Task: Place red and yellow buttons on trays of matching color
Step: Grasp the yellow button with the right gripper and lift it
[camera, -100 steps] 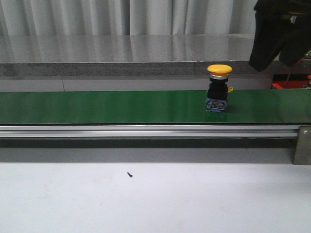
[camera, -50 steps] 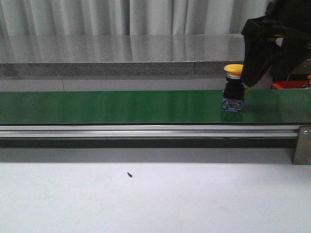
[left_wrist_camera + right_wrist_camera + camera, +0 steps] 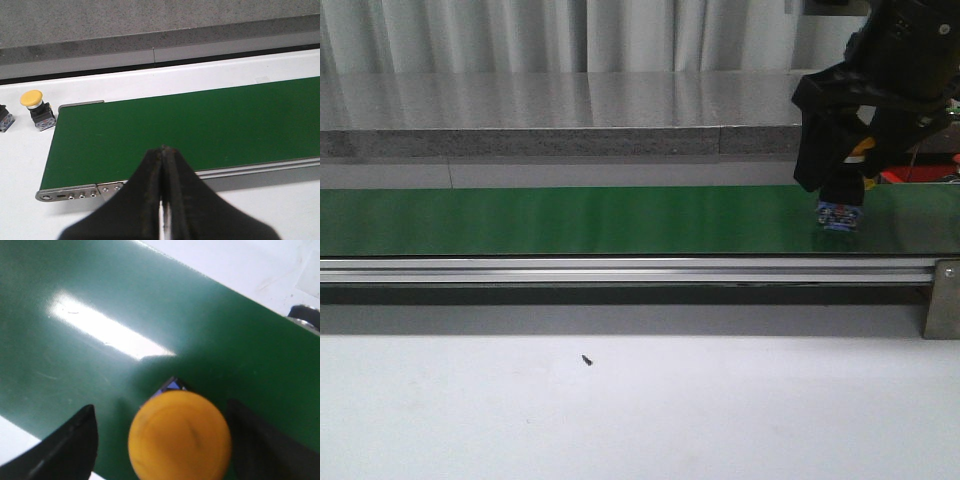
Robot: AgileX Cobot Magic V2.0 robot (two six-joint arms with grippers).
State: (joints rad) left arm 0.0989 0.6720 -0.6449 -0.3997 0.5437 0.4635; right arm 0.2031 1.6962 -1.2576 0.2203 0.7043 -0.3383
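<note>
With my right tool spread wide around the yellow button on the green belt, fingers either side and not touching, I worry about timing — close late and a finger could topple it. My left tool, pressed closed and empty, hangs over the belt's other end.

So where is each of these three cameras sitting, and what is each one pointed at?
Front view: sits at the robot's position, faces forward over the table and belt; the right gripper shows, down around the button.
Left wrist view: rides the left arm, looks down at the belt's end and a spare button on the table; the left gripper shows, jaws together.
Right wrist view: rides the right arm, looks straight down on the button's yellow cap, open jaws either side.
Shared: front and right wrist views both show that button.
</note>
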